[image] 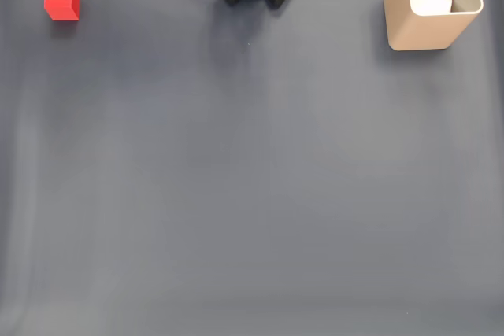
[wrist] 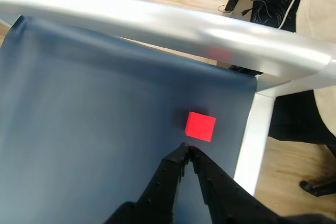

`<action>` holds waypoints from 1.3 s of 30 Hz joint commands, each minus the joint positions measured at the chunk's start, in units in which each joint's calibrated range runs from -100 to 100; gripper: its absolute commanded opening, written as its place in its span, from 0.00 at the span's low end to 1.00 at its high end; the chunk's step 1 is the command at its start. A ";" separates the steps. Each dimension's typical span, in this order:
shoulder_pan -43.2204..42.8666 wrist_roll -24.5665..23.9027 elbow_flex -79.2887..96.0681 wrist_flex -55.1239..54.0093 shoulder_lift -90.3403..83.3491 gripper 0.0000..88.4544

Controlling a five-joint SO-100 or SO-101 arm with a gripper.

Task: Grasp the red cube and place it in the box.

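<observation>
In the fixed view, the red cube (image: 61,1) sits at the upper left of the dark surface (image: 252,179), well apart from the box (image: 431,5) at upper right. In the wrist view, your hand (wrist: 187,149) is pinched closed and empty just below the cube near the surface's edge; push on unopened and you could nudge it off.

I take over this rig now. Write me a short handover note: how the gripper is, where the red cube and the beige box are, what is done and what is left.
Gripper: black two-finger gripper, fingers closed together and empty, tips just short of the cube in the wrist view.
Small bright red cube: on the dark blue-grey mat, near the mat's edge and a white table frame; top left corner in the fixed view.
Tall beige rectangular box: upright at the top right of the fixed view, something white inside.
Done: the gripper has reached the cube's area.
Left: open, grasp the cube, carry it to the box, release.
</observation>
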 commanded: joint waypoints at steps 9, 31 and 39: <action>7.57 0.00 -2.89 0.16 2.51 0.00; 8.91 -1.37 2.12 1.39 1.91 0.40; 8.91 -2.10 2.12 0.98 2.86 0.47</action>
